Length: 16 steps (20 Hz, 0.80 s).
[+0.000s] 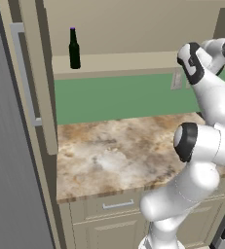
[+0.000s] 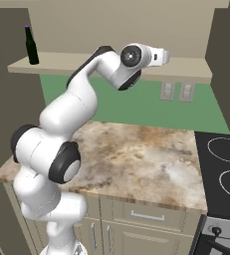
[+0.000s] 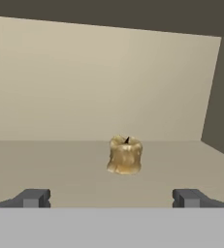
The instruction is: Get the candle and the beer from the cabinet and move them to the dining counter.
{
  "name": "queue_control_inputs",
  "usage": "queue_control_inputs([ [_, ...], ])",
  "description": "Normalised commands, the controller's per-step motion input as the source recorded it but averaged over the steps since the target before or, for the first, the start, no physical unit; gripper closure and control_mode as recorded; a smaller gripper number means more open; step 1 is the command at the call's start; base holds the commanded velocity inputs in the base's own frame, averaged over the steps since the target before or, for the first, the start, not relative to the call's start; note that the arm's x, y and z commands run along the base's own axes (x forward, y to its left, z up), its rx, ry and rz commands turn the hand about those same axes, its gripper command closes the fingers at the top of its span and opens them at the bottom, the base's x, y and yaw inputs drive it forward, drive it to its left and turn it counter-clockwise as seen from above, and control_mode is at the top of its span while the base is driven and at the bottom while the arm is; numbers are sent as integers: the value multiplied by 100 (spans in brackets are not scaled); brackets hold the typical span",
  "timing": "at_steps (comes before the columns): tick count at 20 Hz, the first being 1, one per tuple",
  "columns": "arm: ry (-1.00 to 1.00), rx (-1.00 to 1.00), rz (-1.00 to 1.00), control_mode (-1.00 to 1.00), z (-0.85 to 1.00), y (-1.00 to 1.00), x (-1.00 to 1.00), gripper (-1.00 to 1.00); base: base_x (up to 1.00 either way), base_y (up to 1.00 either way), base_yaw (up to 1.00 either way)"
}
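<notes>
Now you are looking at the tool spreading wide before the candle on the cabinet shelf; the beer is standing well apart.

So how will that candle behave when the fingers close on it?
The candle is squat and wide for its height, so it probably won't tip on the shelf. Its lumpy, melted-looking sides suggest uneven contact, perhaps a little slip. It looks small, likely light. The gripper is open, wider than the candle.
</notes>
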Motion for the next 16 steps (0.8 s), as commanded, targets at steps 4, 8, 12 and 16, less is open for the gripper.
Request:
queue_control_inputs([
  [4, 4, 0, 0, -100, -1, 0, 24, -100, 0, 0, 0],
  [8, 3, 0, 0, -100, 0, -7, 29, -100, 0, 0, 0],
  [12, 2, 0, 0, -100, 0, -13, 28, -100, 0, 0, 0],
  [16, 1, 0, 0, -100, 0, -17, 24, -100, 0, 0, 0],
])
